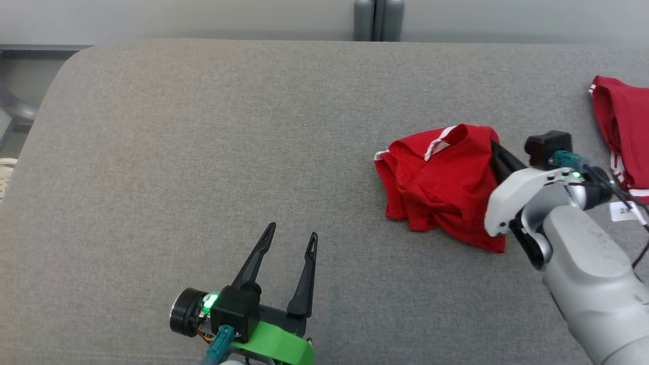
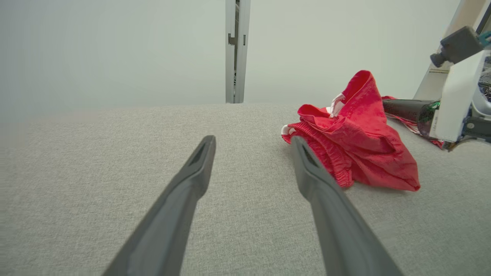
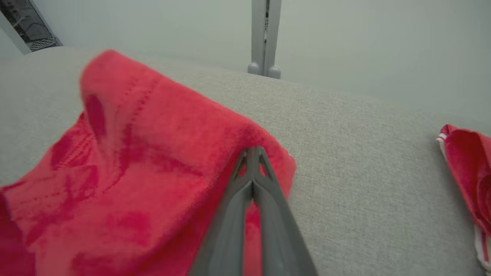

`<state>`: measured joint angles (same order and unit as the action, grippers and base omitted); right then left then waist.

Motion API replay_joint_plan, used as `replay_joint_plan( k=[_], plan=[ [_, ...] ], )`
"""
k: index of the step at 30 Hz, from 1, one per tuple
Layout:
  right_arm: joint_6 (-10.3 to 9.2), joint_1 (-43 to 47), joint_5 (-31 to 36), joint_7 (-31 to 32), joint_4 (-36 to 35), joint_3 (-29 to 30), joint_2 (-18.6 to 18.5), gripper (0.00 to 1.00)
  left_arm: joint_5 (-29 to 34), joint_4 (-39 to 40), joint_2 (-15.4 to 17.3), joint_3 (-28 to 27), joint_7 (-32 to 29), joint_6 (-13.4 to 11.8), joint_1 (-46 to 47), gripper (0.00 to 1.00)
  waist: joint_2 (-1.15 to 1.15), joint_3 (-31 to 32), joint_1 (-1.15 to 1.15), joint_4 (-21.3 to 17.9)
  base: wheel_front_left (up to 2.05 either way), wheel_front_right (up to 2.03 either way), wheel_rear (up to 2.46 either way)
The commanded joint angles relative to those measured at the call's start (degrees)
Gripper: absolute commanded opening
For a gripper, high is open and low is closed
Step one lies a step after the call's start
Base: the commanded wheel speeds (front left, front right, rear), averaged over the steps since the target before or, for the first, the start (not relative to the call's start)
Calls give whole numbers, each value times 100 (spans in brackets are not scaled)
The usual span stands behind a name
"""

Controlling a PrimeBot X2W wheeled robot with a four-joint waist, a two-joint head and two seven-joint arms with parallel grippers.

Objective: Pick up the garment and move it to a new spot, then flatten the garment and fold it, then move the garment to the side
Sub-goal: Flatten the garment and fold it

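one red garment (image 1: 441, 187), crumpled, white-trimmed, pinched by right end effector (image 3: 253, 152).

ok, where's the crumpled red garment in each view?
Head view: crumpled red garment right of centre.
Left wrist view: right of centre.
Right wrist view: left and centre, close up, right gripper shut on it.
Shared landmark: grey post, top, near centre.

The white tag (image 1: 624, 211) carries dark print too small to read.
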<state>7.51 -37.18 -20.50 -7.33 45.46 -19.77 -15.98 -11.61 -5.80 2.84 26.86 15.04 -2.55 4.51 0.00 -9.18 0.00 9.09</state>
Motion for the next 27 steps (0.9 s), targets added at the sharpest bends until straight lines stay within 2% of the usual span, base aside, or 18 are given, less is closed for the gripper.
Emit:
replay_joint_plan(
  k=[1, 7, 11, 15, 20, 21, 22, 23, 27],
  plan=[
    [-6, -118, 43, -68, 100, -107, 150, 0, -80, -13, 12, -8, 17, -19, 86, 100, 0, -67, 0, 179, 0, 0, 0],
    [-7, -375, -1, -253, 586, -663, 749, 0, -102, -72, 11, 33, 17, -21, 91, 100, 0, -40, 0, 353, 0, 0, 0],
    [-7, -409, -223, -334, 726, -1126, 1003, 0, -129, -94, 11, 77, 17, -42, 96, 100, 0, 31, 0, 392, 0, 0, 0],
    [-7, -386, -503, -527, 575, -1513, 1115, 0, -116, -101, 11, 50, 16, -82, 0, 100, 0, 166, 0, 330, 0, 0, 0],
    [-7, -158, -763, -738, 142, -1716, 1073, 0, -27, -61, 11, -52, 16, -102, -198, 100, 0, 401, 0, 114, 0, 0, 0],
    [-7, -87, -791, -761, 16, -1697, 1023, 22, -20, -44, 11, -85, 16, -110, -238, 100, 0, 452, 0, 50, 0, 0, 0],
    [-7, -18, -809, -771, -82, -1657, 982, 83, -9, -35, 11, -119, 16, -113, -267, 100, 0, 501, 0, -5, 0, 0, 0],
    [-7, 63, -797, -786, -227, -1586, 933, 100, 5, -20, 11, -161, 17, -117, -303, 100, 0, 561, 0, -71, 0, 0, 0],
    [-6, 614, -588, -783, -1023, -913, 824, 100, 60, 47, 11, -323, 16, -137, -480, 100, 0, 757, 0, -317, 0, 0, 0]
  ],
)
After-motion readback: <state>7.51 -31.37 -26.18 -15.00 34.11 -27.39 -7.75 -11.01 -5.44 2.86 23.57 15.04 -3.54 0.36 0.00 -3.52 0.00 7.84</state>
